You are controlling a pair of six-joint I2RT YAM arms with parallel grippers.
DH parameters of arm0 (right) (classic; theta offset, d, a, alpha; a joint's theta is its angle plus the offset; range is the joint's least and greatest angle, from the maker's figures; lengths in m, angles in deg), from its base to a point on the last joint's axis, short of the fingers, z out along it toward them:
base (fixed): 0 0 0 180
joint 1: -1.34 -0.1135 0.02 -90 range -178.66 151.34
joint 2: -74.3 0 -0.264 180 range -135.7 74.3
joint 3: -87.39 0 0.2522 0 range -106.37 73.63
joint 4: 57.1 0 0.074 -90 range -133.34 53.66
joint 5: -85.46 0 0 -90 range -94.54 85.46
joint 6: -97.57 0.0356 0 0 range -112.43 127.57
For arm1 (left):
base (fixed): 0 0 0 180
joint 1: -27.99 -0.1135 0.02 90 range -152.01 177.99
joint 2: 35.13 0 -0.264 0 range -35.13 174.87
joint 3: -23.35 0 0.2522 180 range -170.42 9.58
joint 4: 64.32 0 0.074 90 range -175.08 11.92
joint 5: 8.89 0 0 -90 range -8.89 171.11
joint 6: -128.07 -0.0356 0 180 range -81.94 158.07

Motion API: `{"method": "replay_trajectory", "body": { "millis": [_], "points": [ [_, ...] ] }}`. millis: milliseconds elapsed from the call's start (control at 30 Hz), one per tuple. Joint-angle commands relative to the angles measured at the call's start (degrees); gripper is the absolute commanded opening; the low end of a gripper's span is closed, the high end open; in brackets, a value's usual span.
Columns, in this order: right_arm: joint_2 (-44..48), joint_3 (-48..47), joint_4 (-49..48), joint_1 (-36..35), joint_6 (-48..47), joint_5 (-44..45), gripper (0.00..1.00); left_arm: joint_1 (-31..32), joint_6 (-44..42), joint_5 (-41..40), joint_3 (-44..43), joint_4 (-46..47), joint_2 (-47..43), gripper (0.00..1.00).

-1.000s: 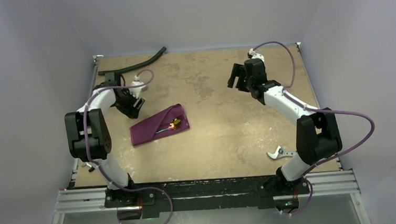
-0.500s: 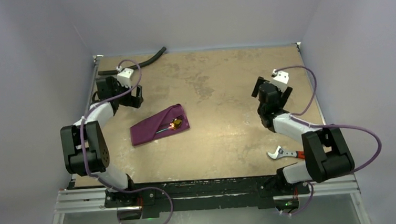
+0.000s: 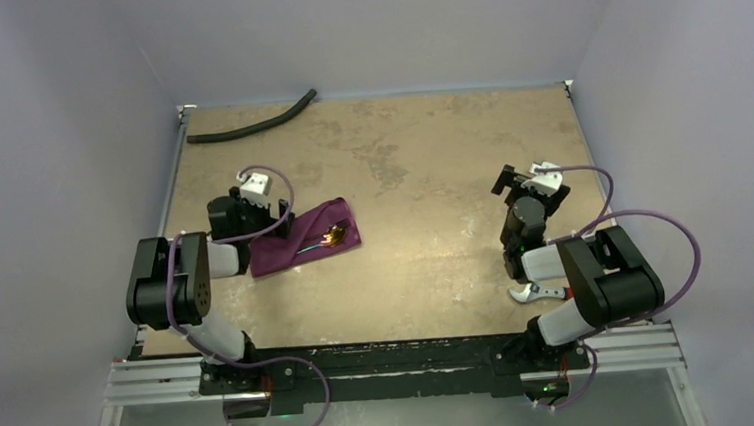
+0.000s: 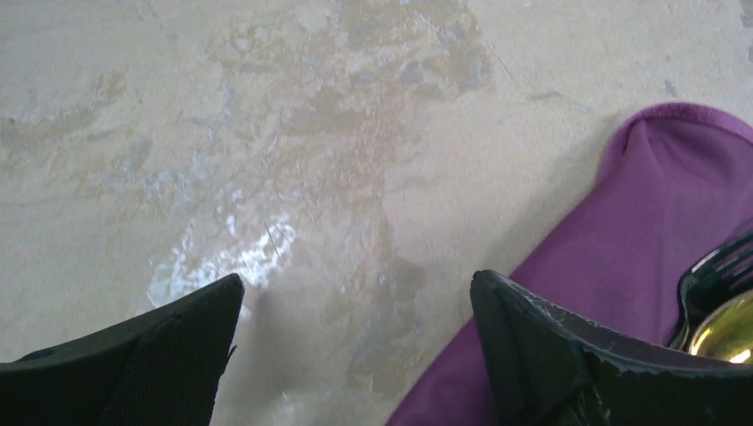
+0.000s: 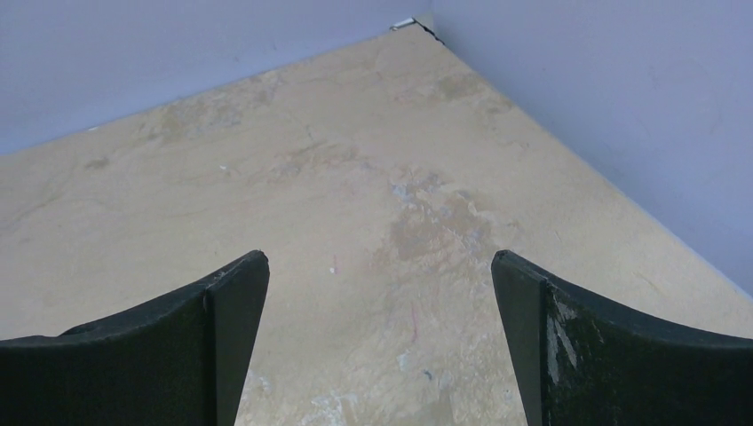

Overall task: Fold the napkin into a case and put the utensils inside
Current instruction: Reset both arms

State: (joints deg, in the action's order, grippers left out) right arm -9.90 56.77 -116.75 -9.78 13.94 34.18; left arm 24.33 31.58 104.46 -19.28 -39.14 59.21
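Observation:
The plum-purple napkin lies folded into a flat case on the left half of the table, slanting up to the right. The utensils stick out of its right end: the spoon's gold bowl and the fork beside it. In the left wrist view the napkin fills the right side, with the fork tines and the spoon bowl at the edge. My left gripper hangs open just left of the case, over bare table. My right gripper is open and empty, folded back near its base.
A long black hose lies along the far left edge. A red-handled tool with silver jaws rests by the right arm's base. Lilac walls close in the table; the right wrist view faces the far right corner.
Both arms have drawn back toward their bases. The left gripper moved only a little, staying near the napkin. Both grippers opened wider. The napkin and utensils have not moved.

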Motion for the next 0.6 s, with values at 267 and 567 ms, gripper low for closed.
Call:
{"method": "replay_trajectory", "body": {
  "millis": [267, 567],
  "points": [
    [-4.07, 1.84, -17.00, 0.79, -6.95, -9.87, 0.99, 2.07, 4.52, -11.61, 16.50, 36.43, -0.12, 0.99],
    [-3.69, -1.48, -9.40, 7.04, -3.48, -20.39, 0.99, 2.06, 4.71, -11.57, 13.85, 33.90, 0.25, 0.99]
  ]
}}
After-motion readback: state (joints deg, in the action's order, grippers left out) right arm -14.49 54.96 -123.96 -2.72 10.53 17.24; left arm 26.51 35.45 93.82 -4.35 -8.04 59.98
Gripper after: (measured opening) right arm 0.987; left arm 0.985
